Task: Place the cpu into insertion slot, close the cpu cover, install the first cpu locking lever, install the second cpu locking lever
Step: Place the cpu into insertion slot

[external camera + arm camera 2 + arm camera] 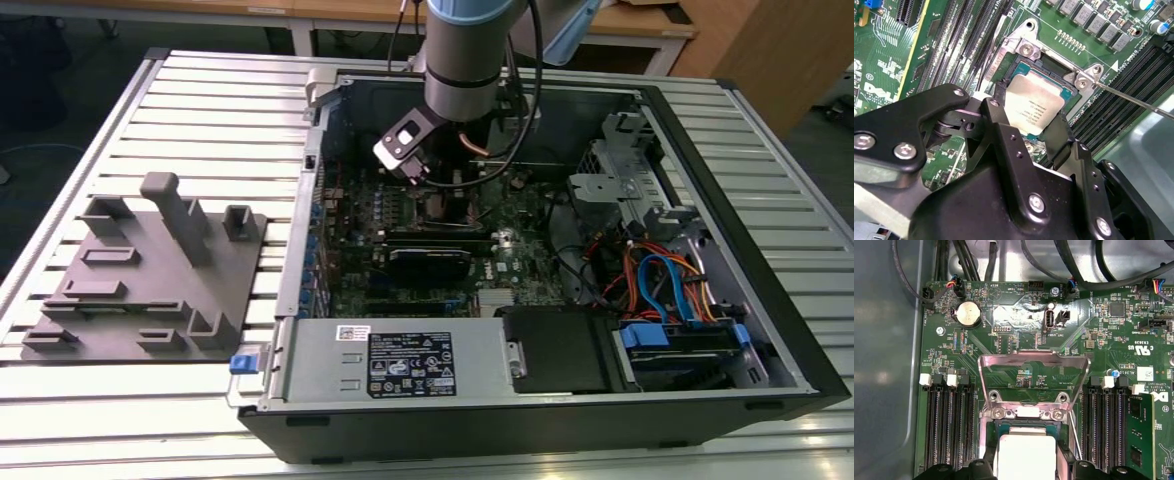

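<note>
A grey slatted bench [134, 420], with wooden desks [641, 25] behind it, holds an open computer case [534, 440]. Inside, the cpu cover [1034, 359] stands open. The gripper [1030, 122] hangs low over the insertion slot [1051, 65], part open around the cpu [1026, 452]. If the cpu goes in crooked, it could hurt the slot.

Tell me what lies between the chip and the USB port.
The cover, swung open, lies between the chip and the USB port, as the first wrist view shows.
</note>
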`<state>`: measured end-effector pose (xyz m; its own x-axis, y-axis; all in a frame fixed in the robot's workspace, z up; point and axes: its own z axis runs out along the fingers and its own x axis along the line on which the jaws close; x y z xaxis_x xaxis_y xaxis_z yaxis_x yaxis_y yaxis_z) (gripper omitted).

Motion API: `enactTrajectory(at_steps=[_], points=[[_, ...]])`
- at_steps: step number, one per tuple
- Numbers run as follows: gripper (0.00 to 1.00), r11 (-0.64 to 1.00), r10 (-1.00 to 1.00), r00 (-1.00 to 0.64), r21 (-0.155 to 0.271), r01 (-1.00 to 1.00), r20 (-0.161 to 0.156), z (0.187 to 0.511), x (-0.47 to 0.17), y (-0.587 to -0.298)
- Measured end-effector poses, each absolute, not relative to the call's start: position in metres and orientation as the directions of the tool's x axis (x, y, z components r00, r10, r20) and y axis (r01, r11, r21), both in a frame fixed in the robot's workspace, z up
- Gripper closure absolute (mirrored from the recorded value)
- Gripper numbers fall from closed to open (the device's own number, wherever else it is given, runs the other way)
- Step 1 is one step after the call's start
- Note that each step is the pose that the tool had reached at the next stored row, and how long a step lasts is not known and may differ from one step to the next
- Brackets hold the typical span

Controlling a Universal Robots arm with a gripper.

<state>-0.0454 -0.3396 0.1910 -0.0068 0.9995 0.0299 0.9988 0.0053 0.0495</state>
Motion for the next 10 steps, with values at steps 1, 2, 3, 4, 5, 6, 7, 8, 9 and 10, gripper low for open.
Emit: enactTrajectory(at_steps=[1, 2, 3, 4, 5, 6, 7, 8, 9, 10], points=[[0.46, 0.005, 0.999, -0.007, 0.050, 0.999, 0.031, 0.1906, -0.0451, -0.3393], [0.45, 0.006, 0.999, -0.007, 0.050, 0.999, 0.031, 0.1906, -0.0451, -0.3393], [0.45, 0.005, 1.000, -0.007, 0.050, 0.999, 0.031, 0.1907, -0.0452, -0.3394], [0.39, 0.005, 1.000, -0.007, 0.049, 0.999, 0.030, 0.1910, -0.0454, -0.3396], [0.39, 0.005, 1.000, -0.007, 0.049, 0.999, 0.030, 0.1912, -0.0454, -0.3396], [0.39, 0.005, 1.000, -0.007, 0.049, 0.999, 0.030, 0.1917, -0.0454, -0.3396], [0.39, 0.005, 1.000, -0.007, 0.049, 0.999, 0.030, 0.1924, -0.0454, -0.3396], [0.39, 0.005, 1.000, -0.007, 0.049, 0.999, 0.030, 0.1932, -0.0454, -0.3396], [0.39, 0.005, 1.000, -0.007, 0.049, 0.999, 0.030, 0.1945, -0.0454, -0.3396], [0.39, 0.005, 1.000, -0.007, 0.049, 0.999, 0.030, 0.1958, -0.0454, -0.3396]])
